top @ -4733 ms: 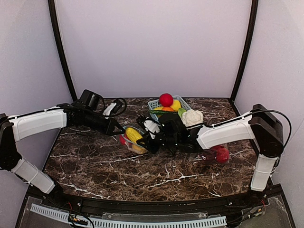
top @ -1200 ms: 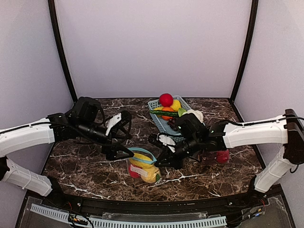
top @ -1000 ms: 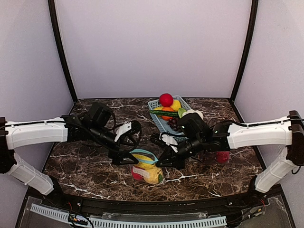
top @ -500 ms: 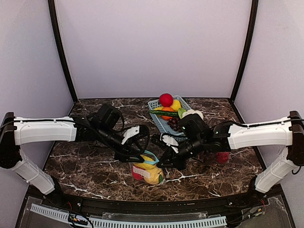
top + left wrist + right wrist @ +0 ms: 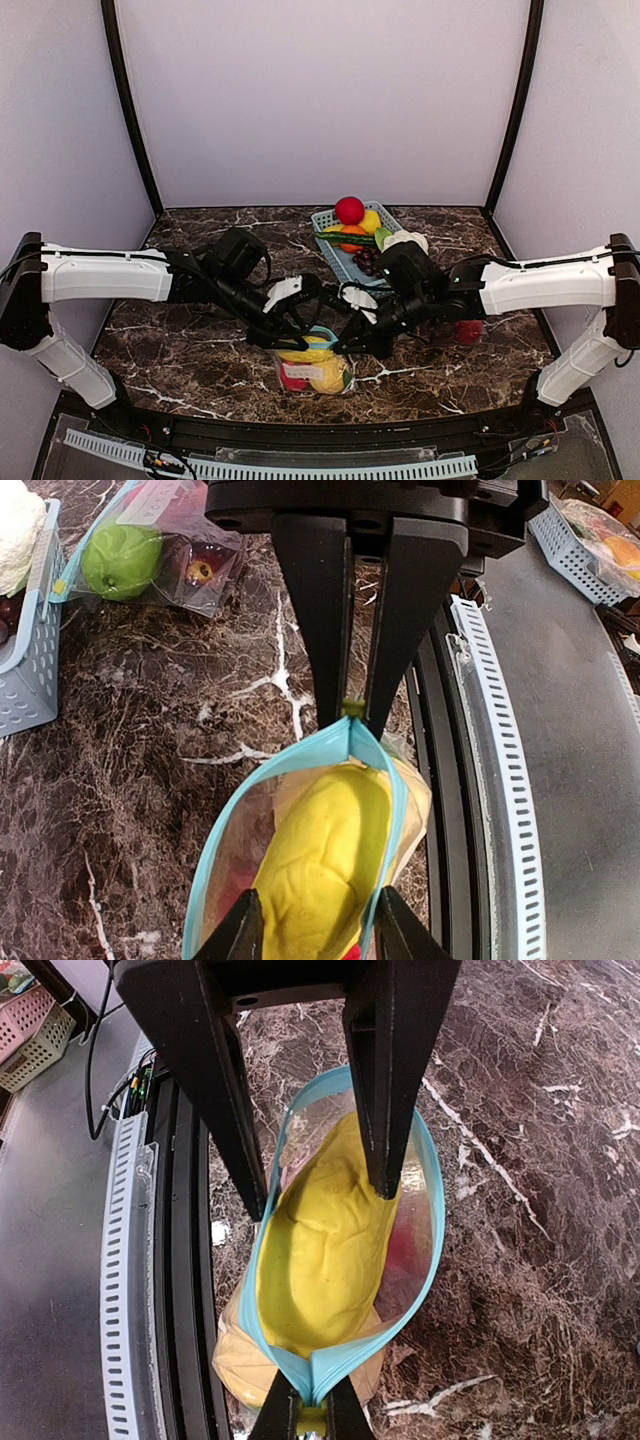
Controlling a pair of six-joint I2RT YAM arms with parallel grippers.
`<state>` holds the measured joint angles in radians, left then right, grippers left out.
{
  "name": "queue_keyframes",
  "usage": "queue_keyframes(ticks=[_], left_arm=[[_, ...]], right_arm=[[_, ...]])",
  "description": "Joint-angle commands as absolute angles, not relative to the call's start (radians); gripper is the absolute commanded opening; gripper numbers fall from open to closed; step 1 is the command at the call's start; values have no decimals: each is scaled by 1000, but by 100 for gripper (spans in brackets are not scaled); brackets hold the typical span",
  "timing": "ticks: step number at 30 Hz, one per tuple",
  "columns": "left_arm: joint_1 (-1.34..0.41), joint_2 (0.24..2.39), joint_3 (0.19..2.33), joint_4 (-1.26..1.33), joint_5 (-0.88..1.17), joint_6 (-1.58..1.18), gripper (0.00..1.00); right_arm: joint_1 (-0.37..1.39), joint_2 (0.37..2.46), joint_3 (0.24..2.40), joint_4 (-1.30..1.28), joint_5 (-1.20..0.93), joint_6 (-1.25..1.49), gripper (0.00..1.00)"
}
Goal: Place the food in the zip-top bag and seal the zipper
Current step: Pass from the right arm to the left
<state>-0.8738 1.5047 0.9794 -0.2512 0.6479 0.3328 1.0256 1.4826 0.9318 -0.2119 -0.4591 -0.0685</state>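
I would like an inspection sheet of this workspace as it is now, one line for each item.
Surface: dark marble table with white veins.
Job's things: zip-top bag stands near the front edge, mouth open; yellow toy food inside.
Clutter: light-blue basket with red toy fruit and cauliflower; second bag holding a green apple.
Grippers: left tool astride the open mouth, jaws apart; right tool shut on the bag's zipper end.
Cables: slotted white duct along the near edge.
Surroundings: pale walls, black corner posts.
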Motion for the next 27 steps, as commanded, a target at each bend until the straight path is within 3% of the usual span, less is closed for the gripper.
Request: queue_keyframes(ticks=[1, 10, 14, 18, 21, 23, 27], left_arm=[[-898, 1512, 971, -271, 644, 327, 37], [-923, 1512, 962, -271, 621, 325, 42], [-932, 1512, 965, -272, 606, 323, 28], [-935, 1525, 977, -288, 600, 312, 5], [-937, 1530, 982, -301, 601, 306, 1], [-937, 1525, 978, -302, 601, 302, 1], [-938, 1521, 978, -300, 605, 291, 1]], right_arm=[[1020, 1454, 920, -186, -428, -58, 0], [1007, 1457, 913, -186, -413, -45, 0], [1000, 1453, 914, -185, -411, -41, 0], [998, 1438, 911, -186, -405, -31, 0], [995, 1410, 897, -184, -393, -16, 1], [993, 1383, 878, -173, -382, -2, 10], [982, 1325, 825, -141, -360, 43, 41]])
